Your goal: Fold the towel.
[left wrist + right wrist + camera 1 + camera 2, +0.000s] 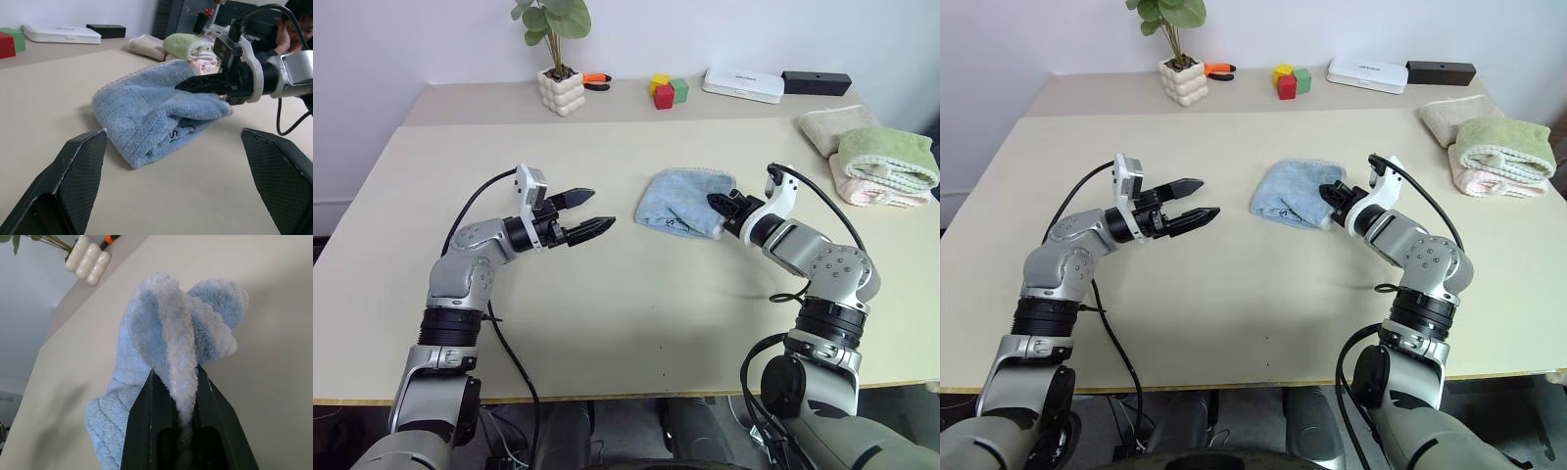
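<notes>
- Between the two claws, on the bare worktop (607, 323): the towel (677, 201), a small light blue terry cloth lying in a compact, folded packet, already roughly squared.
- At its near-right edge, pinched in the right claw (717, 204) — fingers closed tight on a pale hem ridge, cloth gathered into a fold rising out of the pinch.
- Well apart on the far side, the left claw (589, 212) — fingers spread wide, holding nothing, tips aimed level toward the towel.
- Likely light and fully limp: no stiffness to carry a shape, so any lifted edge should droop and drag the rest along.
- Pile looks grippy rather than slick; slipping out of a firm pinch seems unlikely, but catching two layers at once seems easy.
- Not fragile — safe to squeeze hard.
- Best hold, by judgement: the hemmed edge or a corner, one layer only, with the free left claw taking the opposite corner, near the small dark mark (174, 133).
- Risk: a bunched grab mid-cloth, giving a lump rather than a clean crease.
</notes>
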